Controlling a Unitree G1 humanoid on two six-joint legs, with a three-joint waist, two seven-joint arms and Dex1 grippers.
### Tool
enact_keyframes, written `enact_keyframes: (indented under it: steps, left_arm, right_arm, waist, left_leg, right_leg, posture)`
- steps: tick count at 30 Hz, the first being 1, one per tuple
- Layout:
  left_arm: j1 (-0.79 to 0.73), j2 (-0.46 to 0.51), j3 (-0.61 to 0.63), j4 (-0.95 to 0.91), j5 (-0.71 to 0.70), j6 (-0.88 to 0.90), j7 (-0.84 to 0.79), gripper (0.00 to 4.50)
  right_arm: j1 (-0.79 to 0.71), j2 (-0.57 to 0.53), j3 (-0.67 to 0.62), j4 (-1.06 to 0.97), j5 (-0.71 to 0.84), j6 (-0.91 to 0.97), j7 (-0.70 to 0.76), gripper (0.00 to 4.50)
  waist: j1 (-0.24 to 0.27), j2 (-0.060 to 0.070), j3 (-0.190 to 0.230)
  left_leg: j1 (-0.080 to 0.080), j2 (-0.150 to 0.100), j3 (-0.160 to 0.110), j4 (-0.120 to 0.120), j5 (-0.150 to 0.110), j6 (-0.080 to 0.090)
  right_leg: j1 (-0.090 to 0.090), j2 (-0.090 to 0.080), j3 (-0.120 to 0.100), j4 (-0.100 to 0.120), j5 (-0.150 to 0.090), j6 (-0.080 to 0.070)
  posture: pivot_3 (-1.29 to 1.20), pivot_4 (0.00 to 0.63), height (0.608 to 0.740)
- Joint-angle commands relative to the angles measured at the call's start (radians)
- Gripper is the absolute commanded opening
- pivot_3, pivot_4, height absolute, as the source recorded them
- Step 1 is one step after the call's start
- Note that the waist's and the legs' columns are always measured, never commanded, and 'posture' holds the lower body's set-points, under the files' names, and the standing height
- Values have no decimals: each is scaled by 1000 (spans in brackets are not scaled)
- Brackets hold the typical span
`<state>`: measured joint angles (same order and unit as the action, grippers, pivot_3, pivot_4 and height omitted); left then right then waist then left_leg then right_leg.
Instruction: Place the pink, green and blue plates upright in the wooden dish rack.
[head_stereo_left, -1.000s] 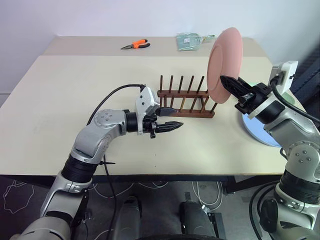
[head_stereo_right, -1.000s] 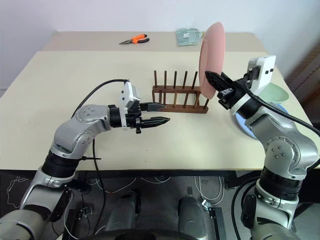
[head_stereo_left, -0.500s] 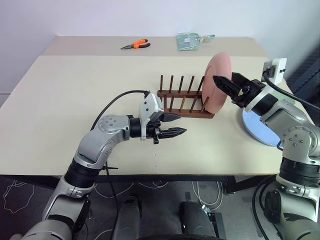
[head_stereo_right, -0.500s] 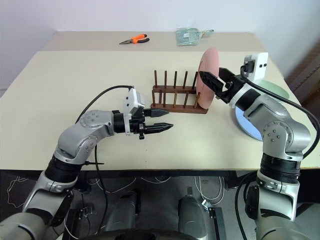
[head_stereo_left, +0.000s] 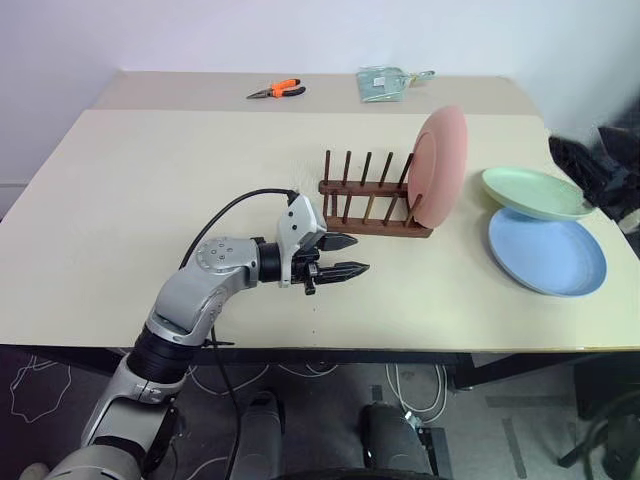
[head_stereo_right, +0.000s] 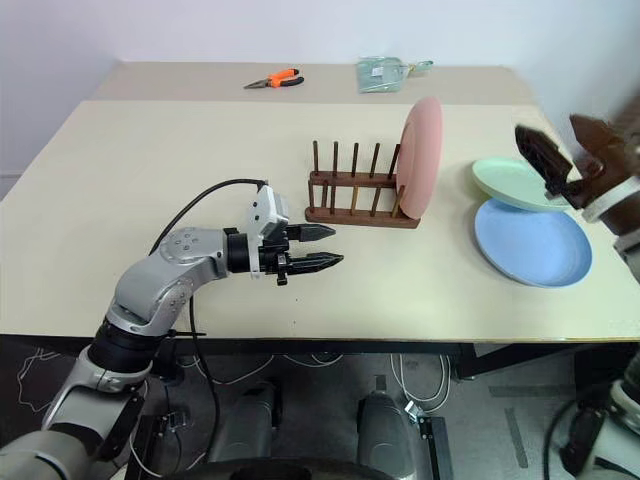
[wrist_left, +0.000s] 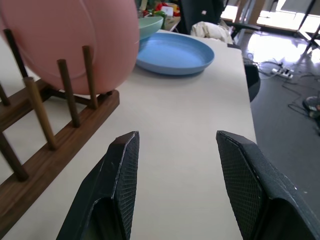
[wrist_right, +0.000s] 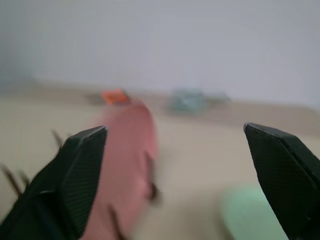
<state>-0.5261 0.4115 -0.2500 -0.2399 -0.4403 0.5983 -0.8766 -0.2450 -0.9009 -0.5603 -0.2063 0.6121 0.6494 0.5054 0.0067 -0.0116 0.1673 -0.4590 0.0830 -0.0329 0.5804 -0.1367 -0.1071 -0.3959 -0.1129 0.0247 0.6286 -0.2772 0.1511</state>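
now the pink plate (head_stereo_left: 440, 166) stands upright at the wooden dish rack's (head_stereo_left: 374, 212) right end. the green plate (head_stereo_right: 514, 183) lies flat, overlapping the blue plate (head_stereo_right: 533, 243) on the bench (head_stereo_left: 150, 200), just beside the right gripper (head_stereo_right: 562, 165), fingers wide apart and empty. the left gripper (head_stereo_left: 342, 256), fingers apart, sits farther off.

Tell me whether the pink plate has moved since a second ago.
Yes. The pink plate has come down from above the wooden dish rack and now stands upright in its right end slot.

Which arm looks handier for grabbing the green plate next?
Probably the right: its open right gripper hangs beside the green plate, while the left gripper sits in front of the wooden dish rack, far off.
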Motion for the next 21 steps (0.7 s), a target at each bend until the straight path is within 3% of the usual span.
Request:
enact_keyframes:
  steps: [1, 7, 11, 14, 21]
  left_arm:
    - [-35, -15, -11, 4, 8, -28, -19, 2489]
    - [-51, -31, -13, 32, 23, -41, -28, 2489]
    - [-42, -30, -13, 28, 26, -46, -31, 2489]
    - [-35, -33, -10, 24, 27, -42, -25, 2489]
    - [-12, -39, -10, 13, 28, -38, -13, 2489]
  right_arm:
    - [54, -155, 263, 187, -436, -329, -17, 4471]
    - [-80, -180, 482, 542, -712, -649, -58, 4471]
    - [-203, -145, 572, 751, -814, -799, -79, 4471]
    - [-287, -122, 638, 888, -893, -896, -111, 3591]
    - [-364, -91, 711, 1075, -990, -1028, -188, 65]
  waist:
    - [-3, 0, 0]
    - [-23, 1, 1]
    - [-22, 2, 1]
    - [-22, 2, 1]
    - [-18, 2, 1]
  left_leg:
    - [0, 0, 0, 0, 0, 0]
    - [0, 0, 1, 0, 0, 0]
    - [0, 0, 1, -1, 0, 0]
    - [0, 0, 1, -1, 0, 0]
    - [0, 0, 1, -1, 0, 0]
  right_leg:
    - [0, 0, 0, 0, 0, 0]
    - [-1, 0, 1, 0, 0, 1]
    - [-1, 0, 1, 0, 0, 1]
    - [0, 0, 1, 0, 0, 1]
    - [0, 0, 1, 0, 0, 1]
  posture:
    - [0, 150, 740]
    - [0, 150, 740]
    - [0, 150, 740]
    - [0, 150, 740]
    - [0, 150, 740]
